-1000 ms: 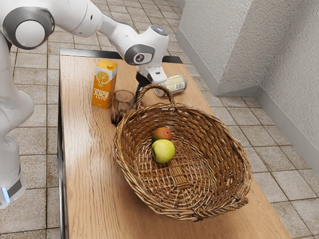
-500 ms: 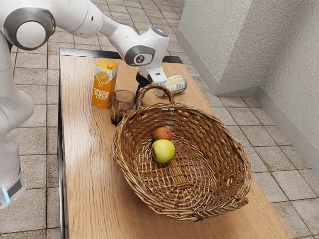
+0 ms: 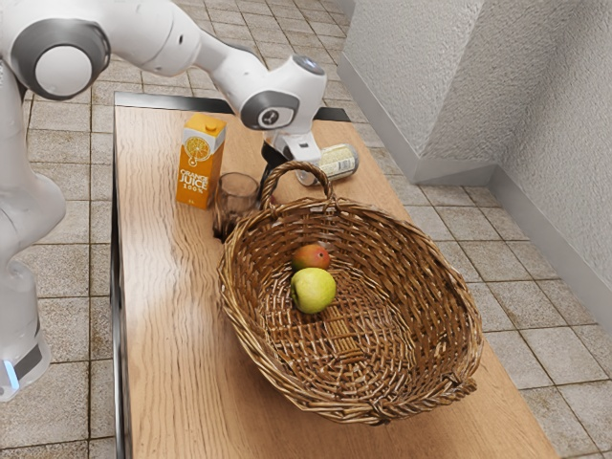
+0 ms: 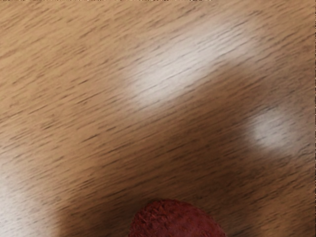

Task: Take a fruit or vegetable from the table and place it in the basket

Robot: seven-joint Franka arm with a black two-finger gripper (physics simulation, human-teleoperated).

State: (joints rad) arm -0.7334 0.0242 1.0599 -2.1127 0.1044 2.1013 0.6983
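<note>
Beyond the basket (image 3: pixel 421 277): one claw (image 3: pixel 267 184), closure impossible to tell; one rough red item (image 4: pixel 175 220) at it, best centred, gripped squarely, then raised high before crossing.

My room: floor (image 3: pixel 57 277) of speckled square tiles | wall (image 3: pixel 402 76) rough, pale grey, cornered, with smooth grey skirting (image 3: pixel 378 120) | table (image 3: pixel 172 335) wood-grained, dark-edged, glossy under pale light patches (image 4: pixel 168 74)
</note>
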